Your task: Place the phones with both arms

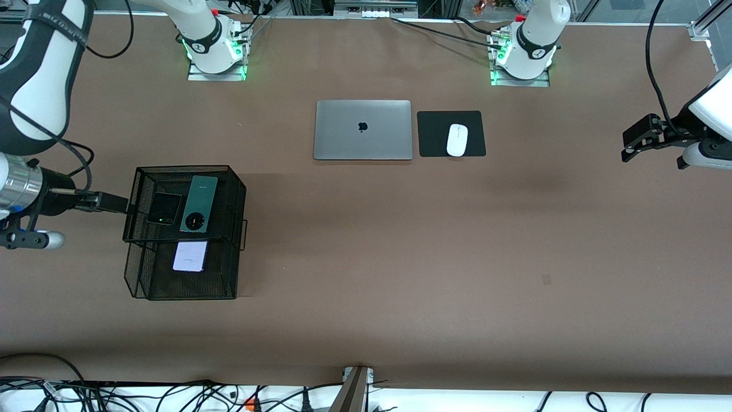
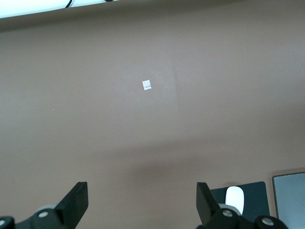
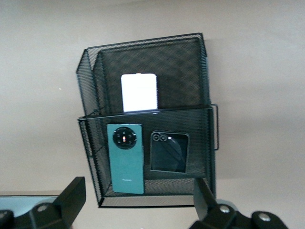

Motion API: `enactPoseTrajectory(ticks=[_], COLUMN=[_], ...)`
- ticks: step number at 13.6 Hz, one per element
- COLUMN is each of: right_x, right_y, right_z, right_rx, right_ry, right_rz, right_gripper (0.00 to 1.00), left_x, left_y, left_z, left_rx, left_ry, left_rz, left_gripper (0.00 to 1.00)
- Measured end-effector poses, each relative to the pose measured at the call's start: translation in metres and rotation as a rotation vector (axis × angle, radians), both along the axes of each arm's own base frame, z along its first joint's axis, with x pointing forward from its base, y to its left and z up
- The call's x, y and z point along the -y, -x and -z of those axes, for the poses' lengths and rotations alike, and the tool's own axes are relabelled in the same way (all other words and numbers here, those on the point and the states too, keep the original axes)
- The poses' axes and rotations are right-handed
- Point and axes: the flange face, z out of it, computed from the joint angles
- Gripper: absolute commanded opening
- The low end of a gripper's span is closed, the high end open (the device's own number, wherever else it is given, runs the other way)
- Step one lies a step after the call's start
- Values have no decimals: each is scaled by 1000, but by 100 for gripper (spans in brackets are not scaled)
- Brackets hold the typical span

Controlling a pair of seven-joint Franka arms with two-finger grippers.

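I am viewing all three phones inside the black wire-mesh organizer (image 1: 234, 189) standing at the right arm's end of the bench (image 1: 400, 257). The dark green slab phone (image 1: 198, 203) is lying flat on the upper tier, camera ring facing up, with its long axis running nearer-to-farther from the front camera and the ring at the nearer end. The black flip phone (image 1: 164, 208) is lying just beside it on the same tier, toward the right arm's end. The pale lilac phone (image 1: 190, 256) is lying on the lower tier, nearer to the front camera than the other two.

I am holding the right gripper (image 3: 138, 202) at the edge of the organizer on the side toward the right arm's end, jaws spread wide and empty. I judge this arm to be by far the nearer one; the flip phone lies closest to it.

The left gripper (image 1: 635, 143) is waiting over bare bench at the left arm's end, well apart from the organizer, jaws spread and empty.

The phones are smooth, rigid, thin slabs lying flush on the mesh, so I am expecting little edge to pinch. The silver laptop (image 1: 362, 129), closed, and the white mouse (image 1: 457, 139) on its black mouse pad (image 1: 434, 137) are lying mid-bench.
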Motion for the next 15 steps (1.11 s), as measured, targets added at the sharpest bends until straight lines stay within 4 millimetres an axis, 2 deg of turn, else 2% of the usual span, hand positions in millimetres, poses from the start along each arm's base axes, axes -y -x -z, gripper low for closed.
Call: enactPoseTrajectory(ticks=[5,9,15], right_x=[26,12,4], right_y=[-9,1,36], right_z=[1,-24,-16], right_rx=[-25,4,78], right_ry=[55,120,131], right_rz=[-54,-84,-55], right_gripper=[100,99,99], left_x=[0,0,-1], left_y=[0,0,1], left_z=[0,0,-2], left_rx=[0,0,4], left_ry=[0,0,0], left_rz=[0,1,-2], left_gripper=[100,100,100])
